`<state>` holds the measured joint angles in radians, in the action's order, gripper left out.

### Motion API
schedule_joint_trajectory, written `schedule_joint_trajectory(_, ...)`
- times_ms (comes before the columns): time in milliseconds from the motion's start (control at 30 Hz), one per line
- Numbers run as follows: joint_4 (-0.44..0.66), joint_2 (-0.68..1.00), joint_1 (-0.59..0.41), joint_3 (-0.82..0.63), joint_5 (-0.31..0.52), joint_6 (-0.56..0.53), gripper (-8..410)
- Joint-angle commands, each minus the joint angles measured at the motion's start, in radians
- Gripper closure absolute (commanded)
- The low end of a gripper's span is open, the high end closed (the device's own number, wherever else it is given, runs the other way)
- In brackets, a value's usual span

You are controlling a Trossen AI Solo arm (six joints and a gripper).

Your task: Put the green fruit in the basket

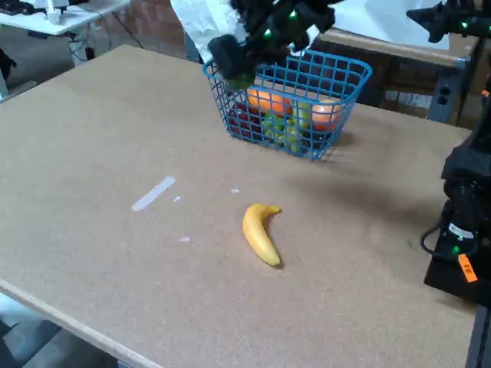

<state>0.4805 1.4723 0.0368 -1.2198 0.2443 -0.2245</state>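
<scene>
My tool [234, 67] at left rim of basket [337, 115], apparently gripping green fruit [240, 80]. Carry step; next: shift over basket interior, release.

Even, soft indoor light, faint shadow beside the banana [261, 234], motion-blurred gripper [234, 65], slightly grainy, low-resolution picture

The arm [276, 27] is matte black, blocky and blurred, dotted with small green lights; its black base [460, 230] (at the picture's right edge) carries a looping black cable, a green light and an orange tag.
</scene>
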Motion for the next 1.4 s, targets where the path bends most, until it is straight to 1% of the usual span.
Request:
schedule_joint_trajectory(0, -0.014, 0.001, -0.137, -0.016, -0.061, 0.055, 239)
schedule_joint_trajectory(167, -0.039, 0.001, -0.281, -0.034, -0.153, 0.075, 239)
schedule_joint_trajectory(333, -0.06, 0.01, -0.399, -0.043, -0.184, 0.096, 239)
schedule_joint_trajectory(500, -0.065, 0.076, -0.477, -0.076, -0.232, 0.094, 239)
schedule_joint_trajectory(633, -0.066, 0.166, -0.496, -0.122, -0.231, 0.095, 239)
schedule_joint_trajectory(900, -0.066, 0.374, -0.496, -0.265, -0.229, 0.09, 239)
schedule_joint_trajectory(1067, -0.066, 0.463, -0.496, -0.327, -0.226, 0.09, 239)
schedule_joint_trajectory(1200, -0.076, 0.495, -0.497, -0.338, -0.169, 0.078, 239)
schedule_joint_trajectory(1367, -0.075, 0.497, -0.504, -0.338, -0.134, 0.064, 237)
